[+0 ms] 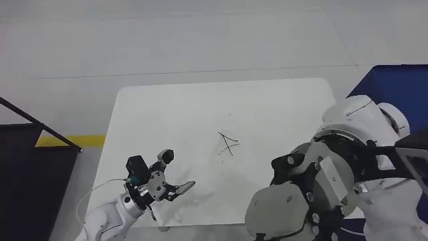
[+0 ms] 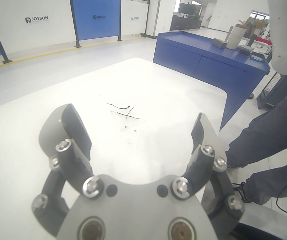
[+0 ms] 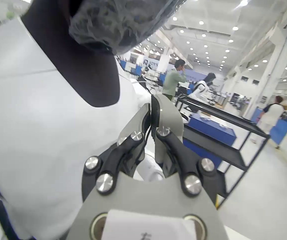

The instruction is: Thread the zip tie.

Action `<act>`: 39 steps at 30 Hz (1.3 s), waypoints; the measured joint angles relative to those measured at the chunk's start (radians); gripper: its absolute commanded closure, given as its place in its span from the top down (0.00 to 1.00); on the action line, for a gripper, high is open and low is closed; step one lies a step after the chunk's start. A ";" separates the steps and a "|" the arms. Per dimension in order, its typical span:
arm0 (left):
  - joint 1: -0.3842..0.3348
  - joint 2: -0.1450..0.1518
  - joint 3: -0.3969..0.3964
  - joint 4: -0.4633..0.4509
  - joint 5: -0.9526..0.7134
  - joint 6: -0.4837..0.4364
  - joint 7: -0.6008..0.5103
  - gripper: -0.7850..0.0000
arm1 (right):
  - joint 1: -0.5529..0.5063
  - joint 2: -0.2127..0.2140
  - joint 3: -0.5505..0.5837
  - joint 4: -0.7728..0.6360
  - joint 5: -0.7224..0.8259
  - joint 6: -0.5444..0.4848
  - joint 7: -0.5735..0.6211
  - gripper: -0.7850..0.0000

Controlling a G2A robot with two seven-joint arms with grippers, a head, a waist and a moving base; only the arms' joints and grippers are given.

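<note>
Several zip ties [image 1: 228, 144], thin, some dark and some pale, crossed over one another near the middle of the white table [image 1: 267, 107]. Flat on the surface, touched by nothing.

Left gripper [image 1: 178, 170] well up over the near left part of the table, well apart from the heap. Fingers spread wide, empty, pointed toward the ties. Right gripper [image 3: 150, 106] held up off the table at the near right side, fingers pressed together with a thin dark tie between them.

By the look of it, one tie already picked and no threading begun.

To do it well:
- Single out one strand at the edge of the heap, not at the crossing, to avoid dragging the others along.
- Come in from above with the fingers straddling the strand across its length.
- Narrow the opening before touching down, then pinch right at the table surface. Thin, flat, probably quick to slip under blunt pads.
- Grip near the head end, leaving the tail free for the other gripper.
- Keep the right gripper shut on the tie it holds.
- Lift slowly and check for a second tie clinging on.
- Probably springy, so keep the free length short when aiming tail at head.
</note>
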 measured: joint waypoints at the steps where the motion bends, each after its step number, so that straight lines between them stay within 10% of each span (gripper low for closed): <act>1: 0.000 0.000 0.000 0.000 0.000 0.000 0.000 1.00 | 0.009 -0.003 -0.006 0.003 -0.039 0.003 -0.018 0.00; 6: 0.000 0.000 0.000 0.000 0.000 0.000 0.000 1.00 | -0.016 -0.007 -0.104 0.027 0.045 0.163 -0.055 0.00; 16: 0.000 0.000 0.000 0.000 0.000 0.000 0.000 1.00 | -0.124 0.034 -0.075 -0.051 0.633 0.909 0.188 0.00; 22: 0.000 0.000 0.000 0.000 0.000 0.000 0.000 1.00 | -0.261 0.039 -0.045 -0.113 0.877 1.078 0.176 0.00; 30: 0.000 0.000 0.000 0.000 0.000 0.000 0.000 1.00 | -0.335 0.034 -0.027 -0.149 0.965 1.077 0.167 0.00; 39: 0.000 0.000 0.000 0.000 0.000 0.000 0.000 1.00 | -0.287 0.006 -0.038 -0.094 0.651 0.612 0.173 0.00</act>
